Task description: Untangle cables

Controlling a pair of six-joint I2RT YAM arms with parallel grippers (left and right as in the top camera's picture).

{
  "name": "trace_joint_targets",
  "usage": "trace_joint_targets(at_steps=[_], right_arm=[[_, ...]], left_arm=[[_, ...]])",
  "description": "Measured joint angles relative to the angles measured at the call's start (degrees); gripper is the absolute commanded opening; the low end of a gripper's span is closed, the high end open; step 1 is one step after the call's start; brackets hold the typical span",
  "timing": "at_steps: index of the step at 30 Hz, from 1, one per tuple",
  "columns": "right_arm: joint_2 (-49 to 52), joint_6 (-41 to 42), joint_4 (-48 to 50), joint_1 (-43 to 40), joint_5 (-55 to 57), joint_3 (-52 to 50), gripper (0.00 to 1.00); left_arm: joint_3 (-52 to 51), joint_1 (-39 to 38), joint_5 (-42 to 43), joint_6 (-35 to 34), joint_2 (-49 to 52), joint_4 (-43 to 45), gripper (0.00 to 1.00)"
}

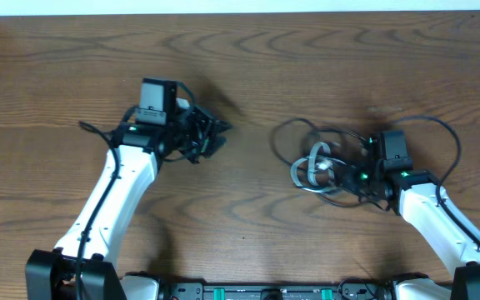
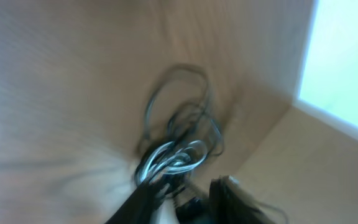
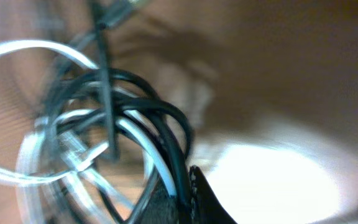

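**ITEM: cables (image 1: 319, 167), tangled, qty 3**
- Loc: one heap on worktop (image 1: 248, 58), R of centre, at R tool.
- Makeup: white cable (image 3: 36, 43) coiled through black cables (image 3: 173, 124). Black loops spill out to L of heap. No end plug made out w/ certainty.
- R tool (image 1: 344, 175): closed, pinching strands at heap's R edge. Wrist view shows black + white cords running into its tip.
- L tool (image 1: 211, 135): well apart from heap, jaws parted. Nothing seen betw. them, but wrist view is blurred.

**HANDLING (judged)**
- Step: R anchors, L comes in for one strand.
- L should take an outer black loop on heap's L side, not the core.
- Grip one cord only. Check wrist view before closing.
- Pull slow, away from R, low over worktop.
- If coil tightens, stop and try another loop.
- Risk: dragging the whole heap, or cinching a knot.
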Motion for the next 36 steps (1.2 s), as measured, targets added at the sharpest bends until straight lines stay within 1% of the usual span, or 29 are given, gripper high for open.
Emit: trace_joint_targets(at_steps=[1,2,7,12,15,17,19,23,29,32,36], right_arm=[[0.0,-2.2,2.5,0.5,-3.6,0.0,0.01],[0.0,-3.9,4.7,1.0,-6.6,0.0,0.01],[0.0,-9.0,12.0,4.4,-14.5,0.0,0.01],[0.0,-8.2,13.0,6.9,-13.7,0.0,0.01],[0.0,-6.8,13.0,8.5,-9.7,0.0,0.01],[0.0,-5.6,12.8,9.2,-6.7,0.0,0.01],[0.0,-4.3,12.7,9.9,-3.4,0.0,0.01],[0.0,-3.0,12.8,10.4,-0.1,0.0,0.01],[0.0,-2.1,11.6,10.4,1.6,0.0,0.01],[0.0,-2.0,10.8,10.4,2.1,0.0,0.01],[0.0,-2.0,10.6,10.4,2.3,0.0,0.01]], left_arm=[[0.0,-0.8,0.1,1.0,0.0,0.0,0.61],[0.0,-1.8,0.1,2.5,0.0,0.0,0.62],[0.0,-4.9,0.2,7.1,0.0,-0.3,0.62],[0.0,-6.7,0.0,8.8,0.0,-5.0,0.62],[0.0,-8.6,-0.3,8.4,0.1,-11.0,0.62],[0.0,-10.3,-0.9,6.6,0.3,-15.7,0.62],[0.0,-12.1,-1.5,4.5,0.7,-18.3,0.62],[0.0,-16.6,-3.8,-1.2,1.1,-18.5,0.62],[0.0,-22.5,-10.7,-14.4,1.2,-18.4,0.62],[0.0,-24.0,-12.8,-20.3,2.1,-15.4,0.62],[0.0,-25.6,-13.8,-24.1,6.1,-6.6,0.62]])
